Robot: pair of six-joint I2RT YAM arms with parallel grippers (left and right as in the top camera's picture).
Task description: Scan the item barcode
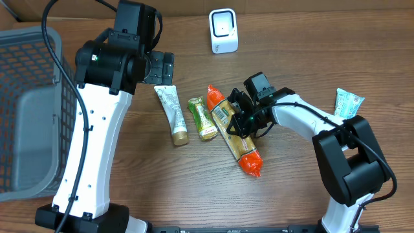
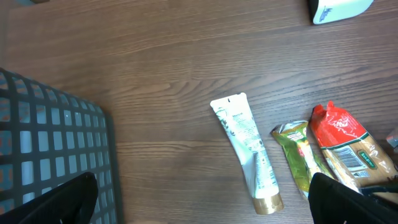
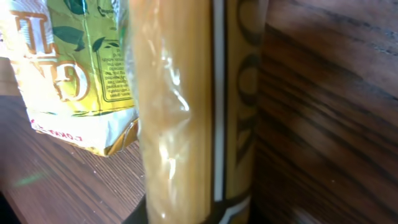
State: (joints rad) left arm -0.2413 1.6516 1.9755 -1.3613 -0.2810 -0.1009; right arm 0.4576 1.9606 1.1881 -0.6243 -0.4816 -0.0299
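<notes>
Looking down on the wooden surface [image 1: 304, 45], the long noodle packet [image 1: 234, 137] with red ends lies flat near the middle, its barcode label [image 1: 222, 115] facing up towards the top end. The right pincer [image 1: 242, 123] sits down on the packet's middle and covers part of it. From its own camera the packet fills the middle of the view, blurred and close, with a dark sliver at the bottom edge. I cannot tell whether the fingers are clamped on it or just straddling it.

The left pincer [image 1: 162, 68] hangs above the surface, released and holding nothing. Its two dark fingertips [image 2: 62, 199] show only as corners at the bottom of its own view.

Just beside the packet lie a green pouch [image 1: 202, 118] and a white tube [image 1: 171, 115] with a gold cap. The white scanner [image 1: 224, 31] stands well apart at the far edge, cut off in the left wrist view. A grey basket [image 1: 26, 61] runs off the left side. A teal packet [image 1: 348, 103] is half hidden behind the right arm.
</notes>
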